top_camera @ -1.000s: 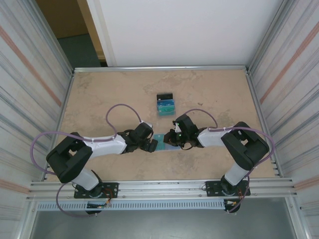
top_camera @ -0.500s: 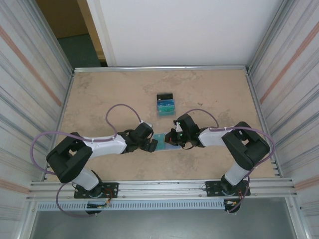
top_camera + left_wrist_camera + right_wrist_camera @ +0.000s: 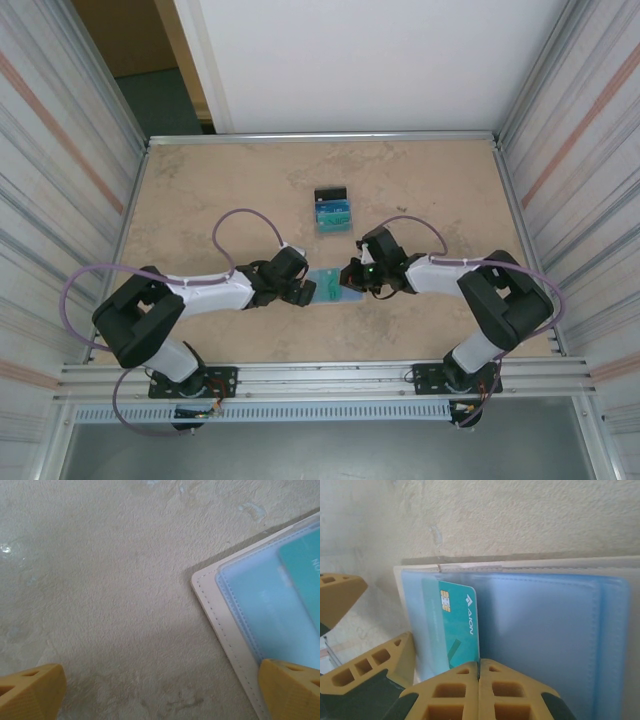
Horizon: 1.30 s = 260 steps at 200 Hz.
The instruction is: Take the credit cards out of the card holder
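The card holder (image 3: 322, 285) lies open on the table between my two grippers, beige rim (image 3: 520, 563) up and pale blue lining (image 3: 545, 630) showing. A teal-green credit card (image 3: 457, 625) sticks partly out of its clear pocket. My right gripper (image 3: 479, 672) is shut on that card's near edge, which runs into the seam between the fingers. My left gripper (image 3: 160, 692) is open wide at the holder's other end (image 3: 225, 625). One of its fingers (image 3: 290, 685) rests over the holder's stitched side edge and the other (image 3: 30, 690) sits over bare table.
A fanned pile of coloured cards (image 3: 332, 215) with a black one (image 3: 330, 193) behind it lies on the table beyond the grippers. Metal walls close in the table on the left and right, and a rail (image 3: 320, 136) runs along the back.
My right gripper has closed the last bit onto the teal card and shifted a little to the right. The left arm has stayed where it was.
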{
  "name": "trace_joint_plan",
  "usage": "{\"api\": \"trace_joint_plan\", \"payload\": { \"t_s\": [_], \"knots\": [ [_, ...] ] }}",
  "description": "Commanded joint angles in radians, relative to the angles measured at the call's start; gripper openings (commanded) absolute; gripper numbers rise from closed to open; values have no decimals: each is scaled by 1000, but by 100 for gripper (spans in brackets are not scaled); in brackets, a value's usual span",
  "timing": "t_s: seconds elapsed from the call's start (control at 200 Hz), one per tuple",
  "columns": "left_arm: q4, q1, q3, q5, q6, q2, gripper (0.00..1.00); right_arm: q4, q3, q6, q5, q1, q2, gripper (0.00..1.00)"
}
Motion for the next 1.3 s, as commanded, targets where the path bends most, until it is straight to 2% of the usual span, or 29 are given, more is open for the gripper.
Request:
{"api": "trace_joint_plan", "payload": {
  "t_s": [0.0, 0.466, 0.942, 1.298],
  "knots": [
    [-59, -7, 22, -29, 35, -18, 99, -88, 31, -52, 45, -10, -33, 0],
    [-27, -28, 84, -27, 103, -76, 99, -108, 37, -60, 59, -13, -50, 0],
    [-28, -89, 187, -61, 150, 124, 99, -80, 17, -43, 49, -13, -55, 0],
    [-65, -92, 186, -85, 132, 150, 99, -53, -16, -31, 43, -16, -108, 0]
  ]
}}
